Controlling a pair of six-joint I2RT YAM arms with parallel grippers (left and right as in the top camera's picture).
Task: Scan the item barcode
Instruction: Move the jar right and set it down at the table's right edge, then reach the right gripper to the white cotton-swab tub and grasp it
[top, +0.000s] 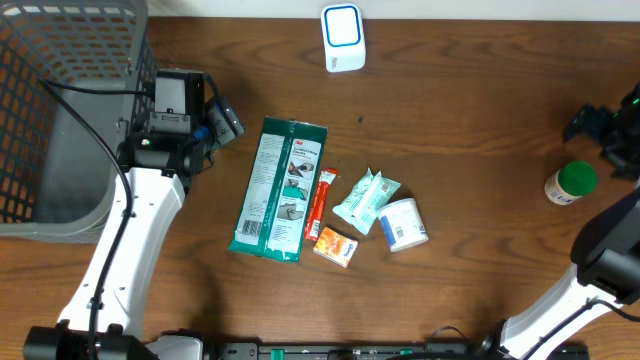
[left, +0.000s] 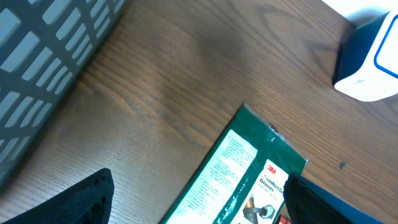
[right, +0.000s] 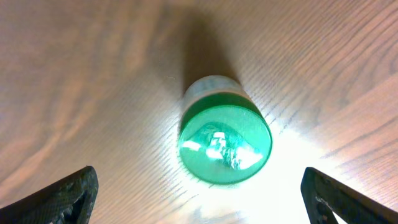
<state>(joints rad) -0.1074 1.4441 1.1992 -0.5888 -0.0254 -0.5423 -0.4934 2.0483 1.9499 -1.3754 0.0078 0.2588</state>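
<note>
Right gripper hangs spread wide over the upright bottle, holding nothing. It stands alone at right, probably sorted away from the pile. Left gripper gapes empty over bare table beside the glove packet.

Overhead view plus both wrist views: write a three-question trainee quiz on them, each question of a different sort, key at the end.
1. True or false: the right gripper is open and grips nothing, and the white bottle with a green cap stands free.
2. In the overhead view, the white-and-blue box-shaped scanner stands at: A the top middle; B the bottom left; C the right edge.
3. Short answer: which item lies nearest the left gripper?

Key: 1 true; 2 A; 3 the flat green glove package.
</note>
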